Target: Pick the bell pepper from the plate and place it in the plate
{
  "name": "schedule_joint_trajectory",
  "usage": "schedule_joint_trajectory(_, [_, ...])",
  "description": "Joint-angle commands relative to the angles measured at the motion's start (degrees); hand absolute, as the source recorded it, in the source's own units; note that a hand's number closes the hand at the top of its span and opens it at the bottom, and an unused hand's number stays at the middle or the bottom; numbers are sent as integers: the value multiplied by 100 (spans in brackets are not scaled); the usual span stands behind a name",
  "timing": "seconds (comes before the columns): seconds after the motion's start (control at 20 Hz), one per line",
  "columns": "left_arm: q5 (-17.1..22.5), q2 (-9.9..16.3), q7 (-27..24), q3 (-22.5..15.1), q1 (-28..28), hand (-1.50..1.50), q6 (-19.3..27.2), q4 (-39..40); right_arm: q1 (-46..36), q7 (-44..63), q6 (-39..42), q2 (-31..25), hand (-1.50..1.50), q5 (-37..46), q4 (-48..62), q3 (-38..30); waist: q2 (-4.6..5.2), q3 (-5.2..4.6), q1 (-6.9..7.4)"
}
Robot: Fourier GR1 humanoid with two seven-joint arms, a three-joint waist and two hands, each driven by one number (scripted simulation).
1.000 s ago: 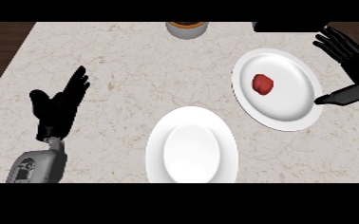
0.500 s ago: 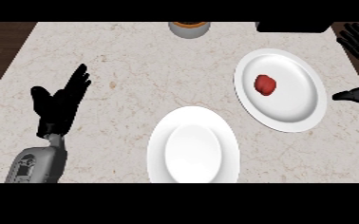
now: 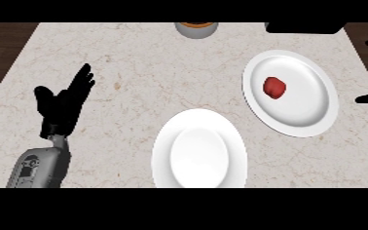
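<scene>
On the right plate point(image 3: 316, 119), bell pepper point(image 3: 274, 86) unheld, near plate point(image 3: 199, 151) bare, left hand point(image 3: 63, 105) released at the counter's left, right hand point(image 3: 362, 98) barely visible, state untellable; likely risk: rolling under a blind, off-centre reach.

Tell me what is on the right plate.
The red pepper lies alone on the right plate, a little left of its middle. No hand covers it, so only the patch of plate under the pepper is hidden.
</scene>
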Motion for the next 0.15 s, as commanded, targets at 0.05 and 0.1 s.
schedule_joint_trajectory(0.05, [49, 41, -115, 55, -27, 0, -87, 59, 57, -1110, 602, -158, -150, 191, 422, 148, 14, 7, 46])
schedule_joint_trajectory(0.1, [13, -41, -4, -11, -37, 0, -8, -22, -101, -898, 734, -269, -150, 246, 517, 229, 16, 8, 77])
